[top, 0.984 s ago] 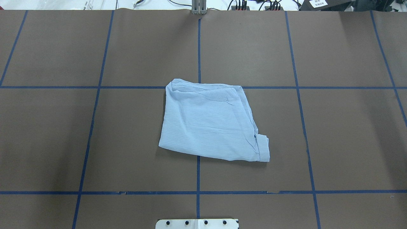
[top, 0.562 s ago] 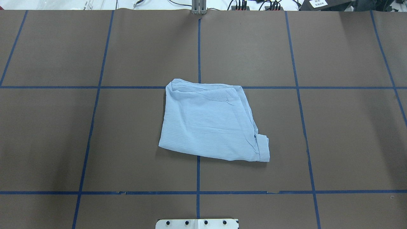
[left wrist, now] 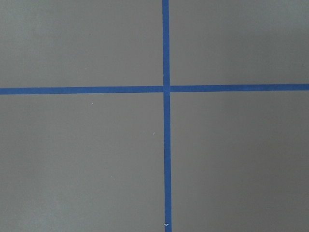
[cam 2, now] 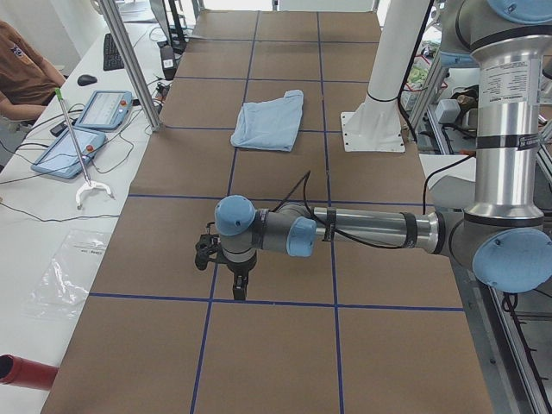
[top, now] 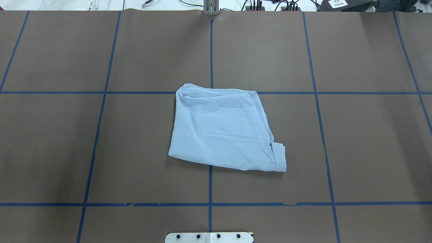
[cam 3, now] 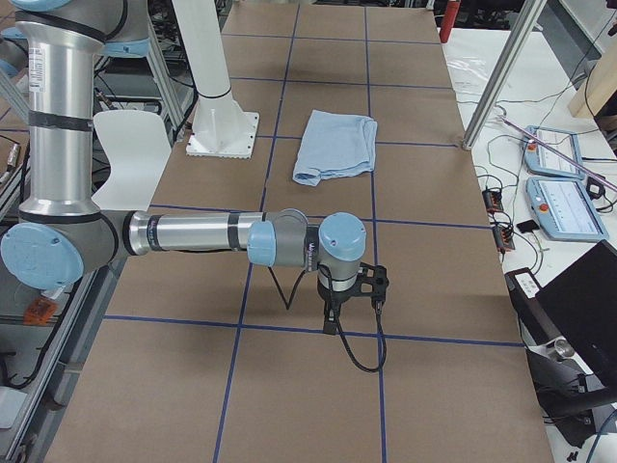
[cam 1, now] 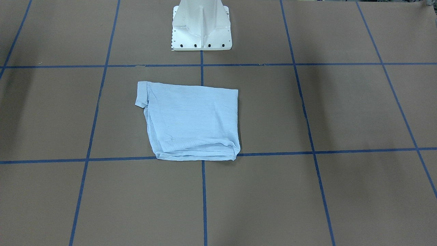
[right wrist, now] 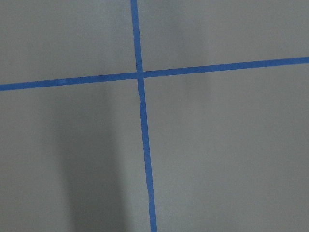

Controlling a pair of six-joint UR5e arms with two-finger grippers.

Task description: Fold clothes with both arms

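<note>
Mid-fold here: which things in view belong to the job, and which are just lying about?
Job:
shirt
left arm
right arm

Lying about, on the side bench:
plastic bag
keyboard
red cylinder

Silver tubular links with light blue joint caps are seen on the left arm (cam 2: 371, 228) and the right arm (cam 3: 193, 233). Black cables are run beside each wrist. The left gripper (cam 2: 239, 291) and right gripper (cam 3: 331, 326) are black. The pedestal (cam 1: 201, 24) is white, flared, with dark bolt holes.
</note>
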